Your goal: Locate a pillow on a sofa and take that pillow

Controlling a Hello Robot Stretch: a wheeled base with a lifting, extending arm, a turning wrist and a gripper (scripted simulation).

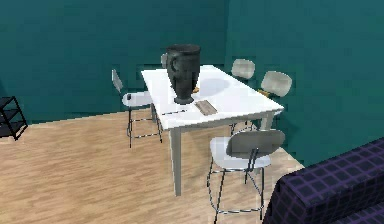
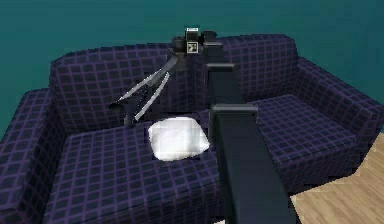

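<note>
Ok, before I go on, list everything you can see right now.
Sofa: one, navy checked, across the arm side view.
Pillow: one, white, on the sofa seat.
Table: one, white, forward view's middle.
Sculpture: one, dark, on the table.
Flat item: one, tan, on the table beside the sculpture.
Chairs: five, white, around the table.
Rack: one, black, forward view's left edge.
Arm: one, dark, arm side view's lower middle.
Hand: one, dark, up-left of the pillow in the picture; cannot tell whether it holds anything.

Dark checked sofa, white pillow laid on its seat, arm extended above, gripper seen near pillow, whether anything is held cannot be told.
</note>
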